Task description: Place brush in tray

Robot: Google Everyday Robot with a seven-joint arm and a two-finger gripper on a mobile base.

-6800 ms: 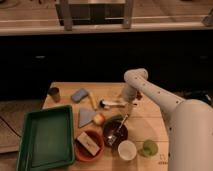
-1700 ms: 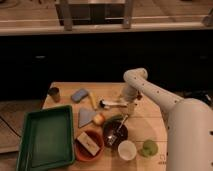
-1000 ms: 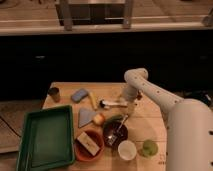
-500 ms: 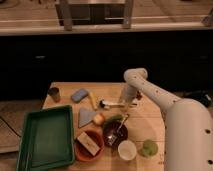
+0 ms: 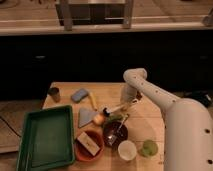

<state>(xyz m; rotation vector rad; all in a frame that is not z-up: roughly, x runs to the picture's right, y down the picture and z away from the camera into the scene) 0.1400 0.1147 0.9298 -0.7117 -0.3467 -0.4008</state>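
Hovering my pincer (image 5: 131, 101) low over the surface (image 5: 145, 116), its spread beyond telling, I find the brush (image 5: 118, 107) right at it, long axis running down-left toward its dark tip, with the tray (image 5: 27, 145) well beyond that way.

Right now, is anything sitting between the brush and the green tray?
Yes. The gripper is at the brush handle's right end. Toward the tray on the left lie an orange ball, a grey cloth and a banana, so the brush should be lifted over them.
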